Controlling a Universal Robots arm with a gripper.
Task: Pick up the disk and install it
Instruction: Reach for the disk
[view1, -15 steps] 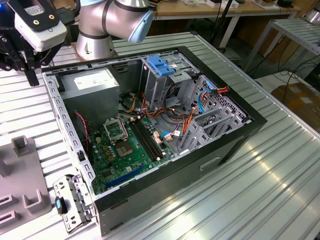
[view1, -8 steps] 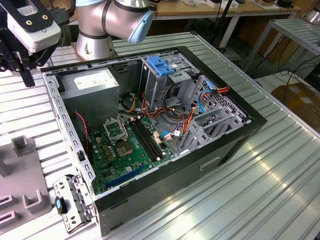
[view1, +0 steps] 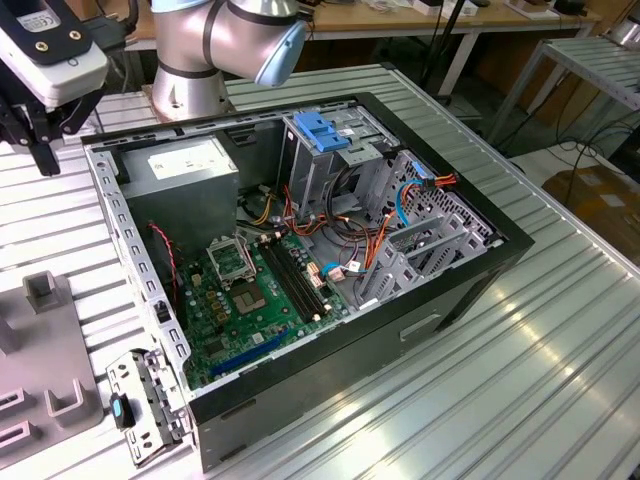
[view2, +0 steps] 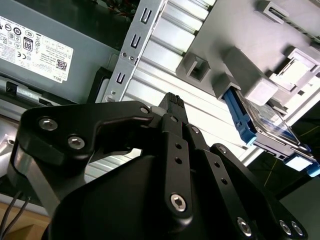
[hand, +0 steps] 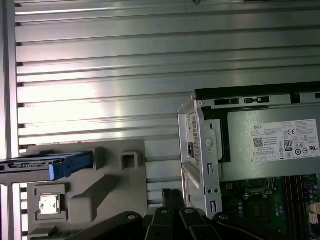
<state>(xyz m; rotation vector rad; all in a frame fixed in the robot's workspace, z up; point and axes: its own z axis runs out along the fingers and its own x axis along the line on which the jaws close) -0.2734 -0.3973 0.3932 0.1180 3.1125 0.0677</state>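
The disk (hand: 35, 163) stands on edge in a blue plastic carrier, slotted into a grey holder block (hand: 90, 195) on the ribbed metal table. In the second wrist view the disk (view2: 272, 122) shows its silver face between blue rails. My gripper (view2: 172, 102) hangs above the table between the holder block and the open computer case (view1: 330, 250). It is some way from the disk, and its black fingers are shut with nothing between them. In the exterior view the gripper (view1: 42, 150) is at the far left, beside the case's corner.
Inside the case a grey power supply (view1: 190, 165) fills the corner nearest the gripper. A metal drive cage with a blue top (view1: 325, 135) stands at the back, with the green motherboard (view1: 250, 295) and cables in front. A loose metal bracket (view1: 145, 400) lies by the case.
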